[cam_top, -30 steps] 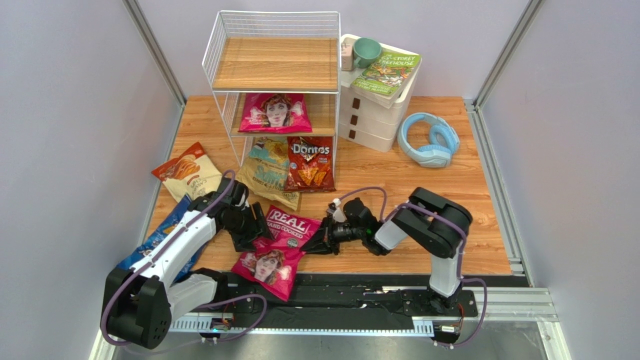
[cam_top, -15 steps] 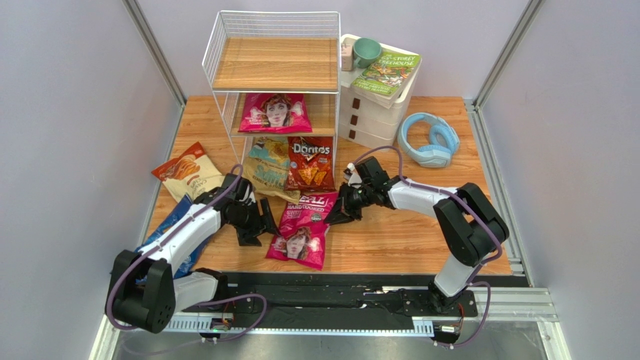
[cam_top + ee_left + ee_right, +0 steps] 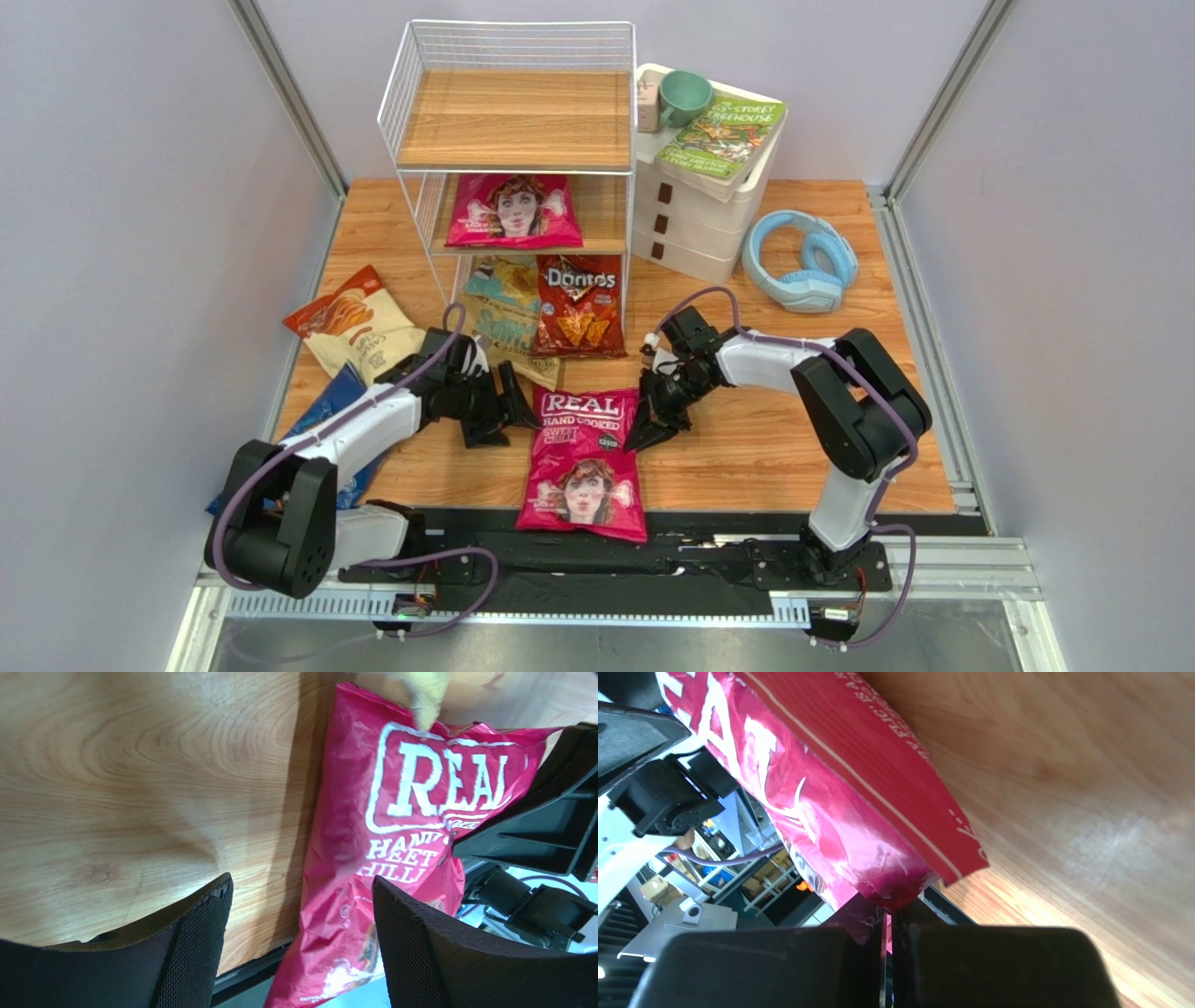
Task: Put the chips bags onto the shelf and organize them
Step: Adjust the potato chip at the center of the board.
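Magenta foil "REAL" chips bag (image 3: 582, 462) lies face-up on the wooden table (image 3: 730, 469) near its front edge, its upper right corner pinched in the closed right gripper (image 3: 645, 424). The left gripper (image 3: 501, 415) hovers just beside the bag's upper left corner, jaws spread and holding nothing. Behind, the white wire shelf (image 3: 512, 126) carries a second magenta bag (image 3: 515, 210) on its middle tier, the red Doritos bag (image 3: 578, 305) below it.
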